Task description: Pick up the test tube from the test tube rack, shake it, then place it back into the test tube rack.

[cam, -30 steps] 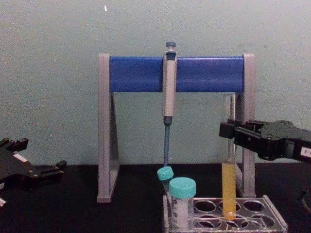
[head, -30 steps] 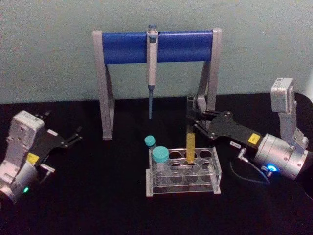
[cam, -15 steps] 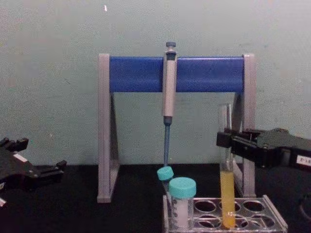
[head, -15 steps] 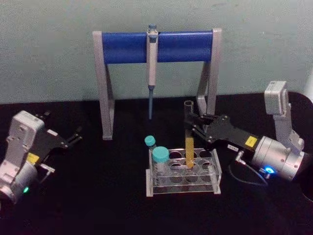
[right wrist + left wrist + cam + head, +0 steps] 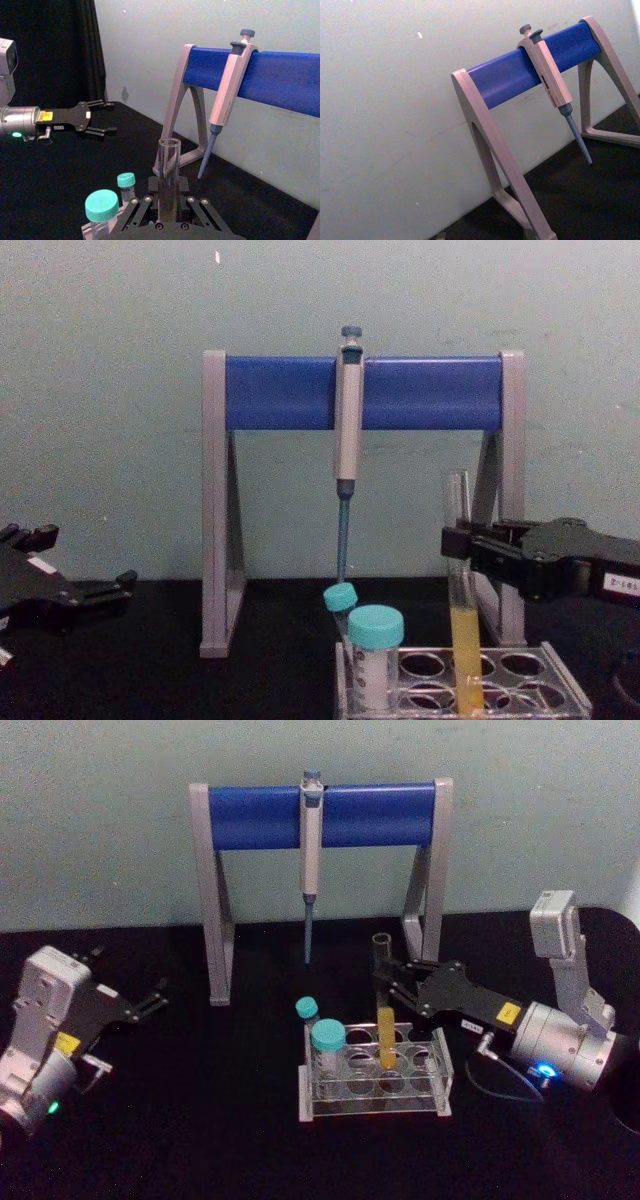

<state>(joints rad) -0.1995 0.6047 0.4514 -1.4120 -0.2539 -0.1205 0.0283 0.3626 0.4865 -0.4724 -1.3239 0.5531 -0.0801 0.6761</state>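
In the head view the right hand [image 5: 385, 982] reaches in from the right edge toward frame centre and is clamped on the clear upper part of the test tube [image 5: 386, 1030]. The tube leans slightly, its yellow lower part down inside a back-row hole of the test tube rack [image 5: 372, 1098], just right of the two teal-capped tubes [image 5: 327, 1040]. The chest view shows the same hold at lower right: the tube's [image 5: 465, 650] foot sits low within the rack [image 5: 560, 702]. The left hand [image 5: 150, 1000] rests idle at the left edge over the black bench [image 5: 200, 1120], fingers apart. The pipette [image 5: 310, 840] hangs untouched on its stand [image 5: 370, 815] behind. With the tube in its hole and the grip closed, either the lift is about to start or the return is all but done. The earlier pictures, with the tube higher, show it is the return. At the least, letting go and drawing the hand clear remain.
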